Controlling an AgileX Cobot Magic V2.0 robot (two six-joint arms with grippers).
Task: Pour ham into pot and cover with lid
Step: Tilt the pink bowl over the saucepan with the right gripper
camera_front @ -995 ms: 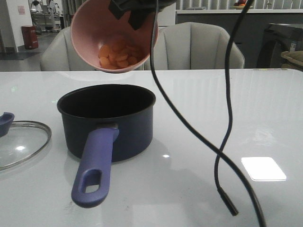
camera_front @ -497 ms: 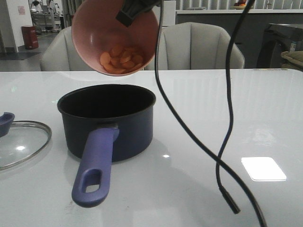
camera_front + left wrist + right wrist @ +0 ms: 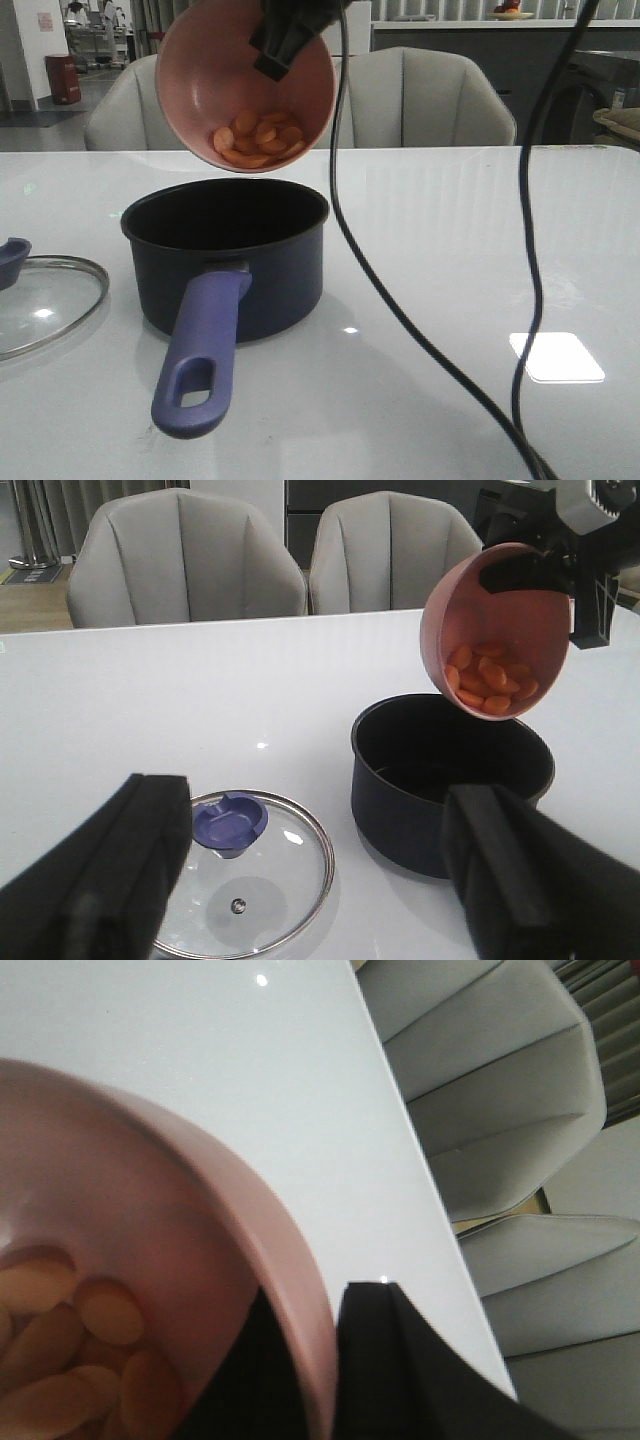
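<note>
Your right gripper (image 3: 290, 35), clamped on the round pink bowl's (image 3: 200, 80) rim at upper centre, has tipped it further; orange-pink ham slices (image 3: 258, 138) have slid lipward above the dark navy saucepan (image 3: 250, 280). Left gripper (image 3: 320, 880) gapes apart.

- Right gripper (image 3: 520, 572) clamps the tilted bowl (image 3: 495, 630) above the pot (image 3: 450, 780).
- Ham (image 3: 490, 675) lies inside the bowl.
- Lid (image 3: 243, 875) rests beside the pot.
- Left gripper (image 3: 320, 880) hangs spread near the lid.
</note>
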